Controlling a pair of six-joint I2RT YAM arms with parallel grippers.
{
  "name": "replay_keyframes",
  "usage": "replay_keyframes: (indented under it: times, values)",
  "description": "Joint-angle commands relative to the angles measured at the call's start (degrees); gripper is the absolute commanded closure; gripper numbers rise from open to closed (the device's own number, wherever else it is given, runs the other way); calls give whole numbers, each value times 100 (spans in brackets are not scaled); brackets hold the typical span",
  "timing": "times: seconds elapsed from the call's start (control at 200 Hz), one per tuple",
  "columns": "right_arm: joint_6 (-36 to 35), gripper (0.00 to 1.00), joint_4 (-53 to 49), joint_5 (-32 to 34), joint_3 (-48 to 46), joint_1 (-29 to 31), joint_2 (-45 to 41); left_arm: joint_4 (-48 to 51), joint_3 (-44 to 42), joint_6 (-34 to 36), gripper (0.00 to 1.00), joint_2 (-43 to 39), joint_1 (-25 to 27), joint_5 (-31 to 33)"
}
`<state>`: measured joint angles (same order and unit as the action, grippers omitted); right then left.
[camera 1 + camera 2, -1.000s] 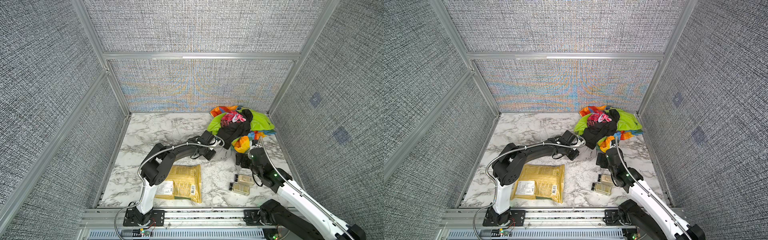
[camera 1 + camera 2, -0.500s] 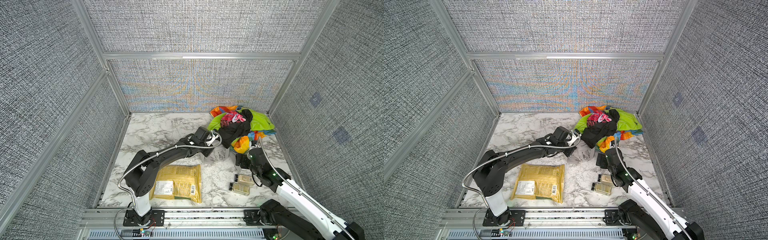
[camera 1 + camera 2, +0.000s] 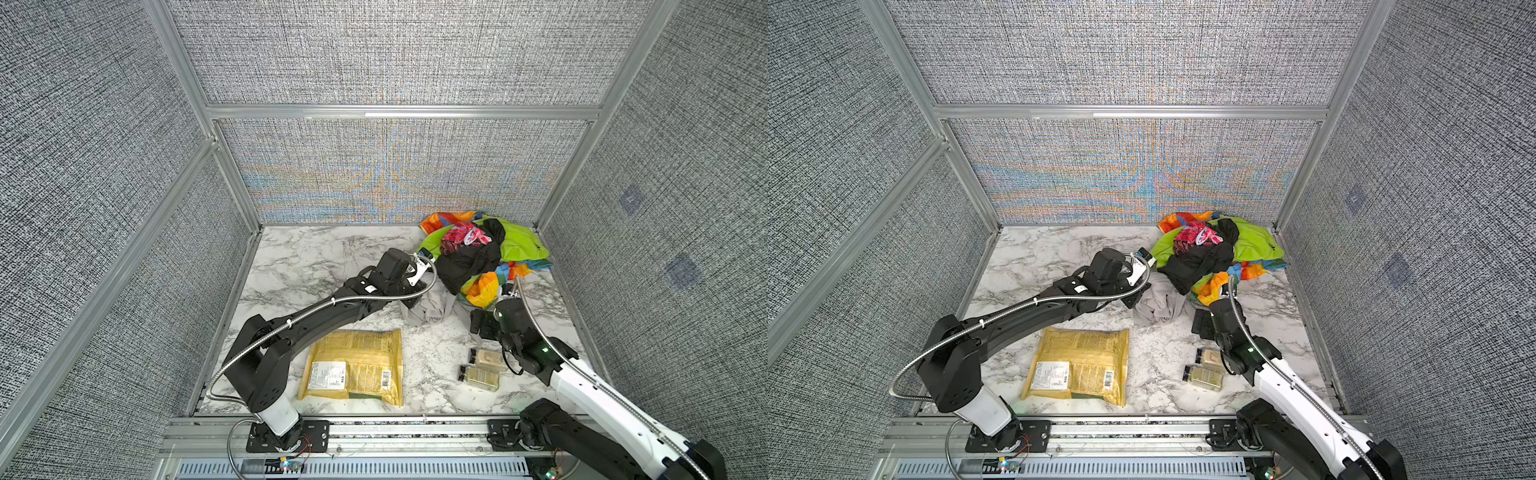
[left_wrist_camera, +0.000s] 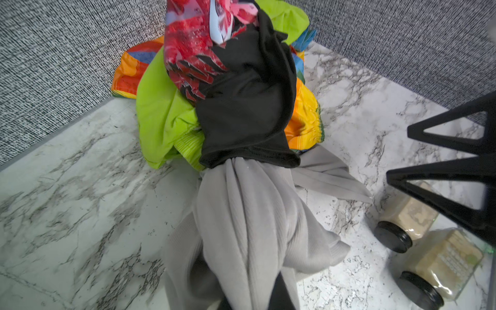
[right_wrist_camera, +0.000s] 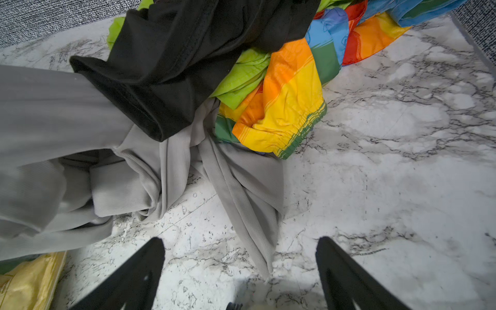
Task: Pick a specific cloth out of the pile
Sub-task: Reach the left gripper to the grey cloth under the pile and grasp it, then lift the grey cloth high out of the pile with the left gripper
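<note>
Grey cloth: we see the grey cloth (image 4: 241, 214) as a plain, finely ribbed soft knit, gathered into long folds that narrow to one pinched end.
Where it lies: one end is tucked under the black garment (image 4: 241, 118) at the near edge of the pile (image 3: 511, 249). The rest spreads in a crumpled bunch on the table (image 3: 316, 266), between the pile and the yellow package (image 3: 357, 361).
Left gripper: in both top views the left gripper (image 3: 1137, 300) sits at the bunch's edge, jaws closed on a fold of the grey cloth. The fabric hides its fingertips from us.
Right gripper: the right gripper (image 5: 239, 241) hovers low over bare marble, its black tapering fingers spread wide and holding nothing. A narrow pointed strip of the grey cloth lies on the table in line with the gap between them.
Pile: we make out a heap in the far right corner. Smooth matt black fabric lies on top of a crinkled lime green cloth (image 4: 161, 115). There is also a glossy striped piece (image 5: 290, 102) in orange, yellow, blue and green with a gathered elastic hem, and a red-pink print (image 4: 193, 45).
Package: flat, rectangular, crinkly yellow foil with a white label, lying apart from the clothes.
Jars: two small clear jars (image 3: 482, 378) with black lids lie on their sides beside the right arm, filled with pale beige powder.
Table: white marble with grey veins, smooth and flat.
</note>
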<state>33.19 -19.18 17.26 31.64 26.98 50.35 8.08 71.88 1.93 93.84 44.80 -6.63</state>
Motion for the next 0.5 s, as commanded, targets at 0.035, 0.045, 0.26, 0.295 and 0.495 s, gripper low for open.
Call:
replay_keyframes:
  times: [0.035, 0.045, 0.26, 0.295, 0.495]
  values:
    - [26, 7, 93, -2, 83, 0, -33, -583, 254, -273, 95, -129, -15, 31]
    - [24, 7, 75, -3, 93, 0, -40, -593, 274, -288, 95, -129, -15, 33]
    - [-34, 7, -166, 84, 93, 0, -325, -650, 898, -540, 95, -292, -10, 17]
    - [6, 7, -153, 89, 39, 0, -377, -699, 959, -566, 95, -367, -22, 17]
    - [135, 7, 17, -11, -193, 0, -541, -763, 1627, -659, 95, -618, -93, -5]
